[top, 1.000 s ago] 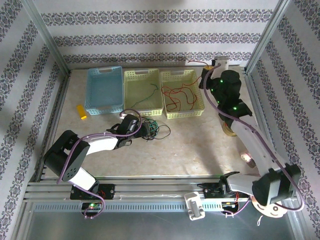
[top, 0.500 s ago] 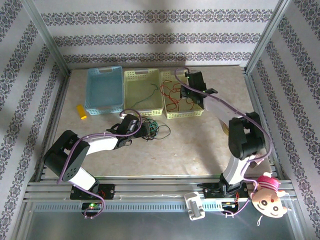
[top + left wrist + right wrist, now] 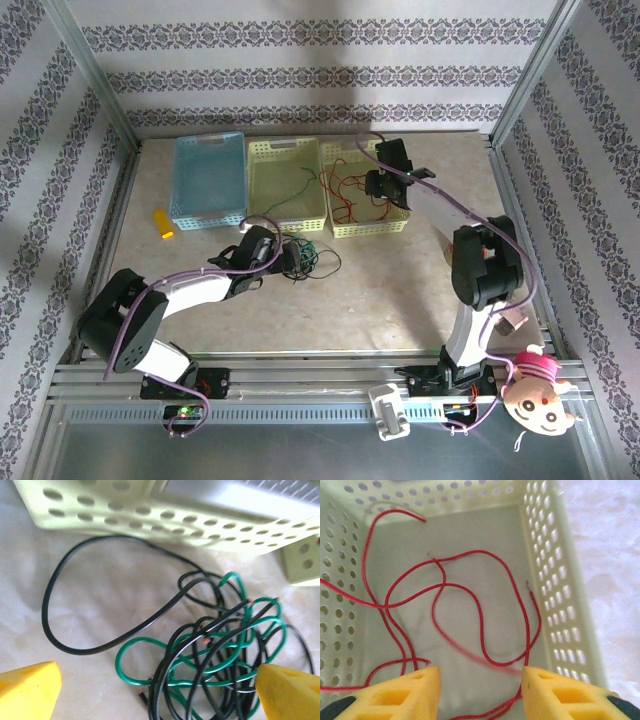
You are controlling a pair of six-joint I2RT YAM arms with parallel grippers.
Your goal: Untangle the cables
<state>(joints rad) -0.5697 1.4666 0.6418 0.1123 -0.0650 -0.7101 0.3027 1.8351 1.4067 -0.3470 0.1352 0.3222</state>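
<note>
Red cables lie loose in the right basket, where my right gripper has just swung in, jaws apart, empty: reds look sorted. My left gripper, spread wide, straddles the green-and-black tangle on the bench; basket walls crowd its far side, open bench lies nearer me.

A swing in over the basket
My right gripper leaves the back corner and hangs, jaws apart, above the red cables.
</note>
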